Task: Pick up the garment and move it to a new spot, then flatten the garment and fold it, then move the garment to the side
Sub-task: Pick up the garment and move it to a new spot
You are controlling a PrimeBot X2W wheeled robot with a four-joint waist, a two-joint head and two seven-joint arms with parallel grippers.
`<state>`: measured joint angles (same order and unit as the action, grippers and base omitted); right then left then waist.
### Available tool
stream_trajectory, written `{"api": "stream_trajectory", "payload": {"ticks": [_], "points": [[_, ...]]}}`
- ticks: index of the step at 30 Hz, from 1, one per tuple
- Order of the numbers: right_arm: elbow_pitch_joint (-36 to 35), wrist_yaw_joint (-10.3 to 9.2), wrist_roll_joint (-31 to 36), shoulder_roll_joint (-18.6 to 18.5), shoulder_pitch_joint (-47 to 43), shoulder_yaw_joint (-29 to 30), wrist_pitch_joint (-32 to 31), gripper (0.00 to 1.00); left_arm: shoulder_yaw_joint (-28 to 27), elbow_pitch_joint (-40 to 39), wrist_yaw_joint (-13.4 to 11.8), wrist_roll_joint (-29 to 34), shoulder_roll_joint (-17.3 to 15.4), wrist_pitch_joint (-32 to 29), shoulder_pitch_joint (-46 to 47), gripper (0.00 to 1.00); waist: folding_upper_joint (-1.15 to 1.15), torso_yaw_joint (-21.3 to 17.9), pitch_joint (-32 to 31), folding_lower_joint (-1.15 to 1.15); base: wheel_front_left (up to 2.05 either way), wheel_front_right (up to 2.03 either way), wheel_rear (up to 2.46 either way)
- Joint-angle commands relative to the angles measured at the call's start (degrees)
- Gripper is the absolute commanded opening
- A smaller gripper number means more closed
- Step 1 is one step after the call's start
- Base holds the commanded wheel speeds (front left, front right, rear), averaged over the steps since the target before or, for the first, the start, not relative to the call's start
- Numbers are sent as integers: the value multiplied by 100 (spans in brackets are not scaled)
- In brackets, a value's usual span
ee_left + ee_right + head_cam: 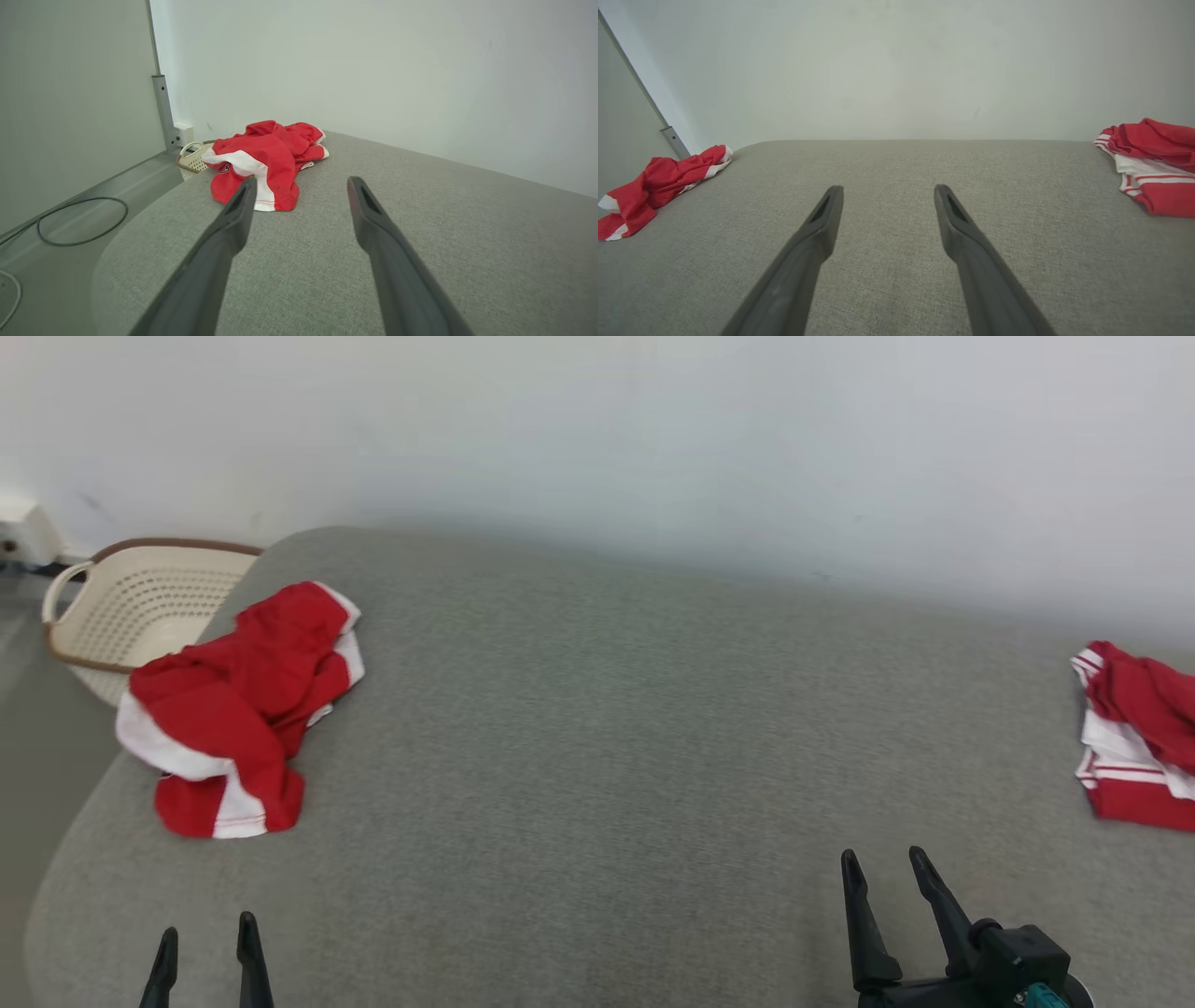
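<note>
**Head view:** One crumpled and one folded red garment lie well apart on a grey upholstered surface (607, 756). The red jersey (1134, 737), marked by its red-and-white striped trim, sits at the far right edge, partly cut off by the frame. A smaller red-and-white garment (233, 709) lies at the far left, just beside a cream laundry basket (140, 602). The left gripper (207, 926) and right gripper (882, 852) hover at the near edge, jaws parted and holding nothing.

**Left wrist view:** The left gripper (303, 181) has its fingers spread wide and bare, aimed straight at the smaller red-and-white garment (261, 158). The basket (194, 156) is behind it, and a cable (79, 224) loops on the floor to the left. The chief risk is a mix-up. Both pieces are red with white, but this arm is lined up on the one still to be folded.

**Right wrist view:** The right gripper (888, 188), equally wide and empty, points at bare fabric midway between the two garments. The red jersey (1153, 168) is off to its right and the other garment (654, 186) to its left. The jersey looks a long reach to the side, so a shallow pinch could catch only the striped hem. The bunched folds might then drag or slip free, or the jersey could slide off the right edge. No numerals are readable on this garment.
</note>
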<state>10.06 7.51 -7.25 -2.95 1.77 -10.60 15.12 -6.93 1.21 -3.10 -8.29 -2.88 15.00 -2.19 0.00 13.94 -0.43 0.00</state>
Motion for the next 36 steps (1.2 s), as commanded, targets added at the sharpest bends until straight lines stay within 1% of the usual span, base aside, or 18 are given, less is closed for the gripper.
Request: {"api": "stream_trajectory", "payload": {"ticks": [1, 6, 11, 14, 26, 31, 36], "points": [[-5, -5, -60, 9, 5, -14, 6, 100, -23, -8, 11, 9, -3, 22, -42, 100, 0, 349, -27, 0, 0, 0, 0], [22, -5, -93, 9, 11, -51, 6, 100, -38, 23, 34, 44, -3, 22, -51, 100, 0, 718, -56, 0, 0, 0, 0], [70, -5, -128, 9, 39, -108, 6, 100, -77, 47, 38, 66, -3, 22, -93, 100, 0, 1007, -110, 0, 0, 0, 0], [74, -5, -129, 9, 13, -110, 6, 100, -111, 50, 43, 75, -3, 22, -103, 100, 0, 1094, -134, 0, 0, 0, 0], [147, -5, -128, 10, 61, -140, 6, 100, -260, -18, 43, 35, -6, 22, -44, 100, 0, 1178, -112, 0, 0, 0, 0], [195, -5, -81, 9, 120, -140, 6, 100, -276, -7, 204, -106, -36, 22, 290, 100, 0, 1108, -33, 0, 0, 0, 0], [224, -5, -38, 7, 267, -160, 6, 100, -198, 84, 406, -172, -161, 22, 988, 100, 0, 963, 109, 0, 0, 0, 0]]}}
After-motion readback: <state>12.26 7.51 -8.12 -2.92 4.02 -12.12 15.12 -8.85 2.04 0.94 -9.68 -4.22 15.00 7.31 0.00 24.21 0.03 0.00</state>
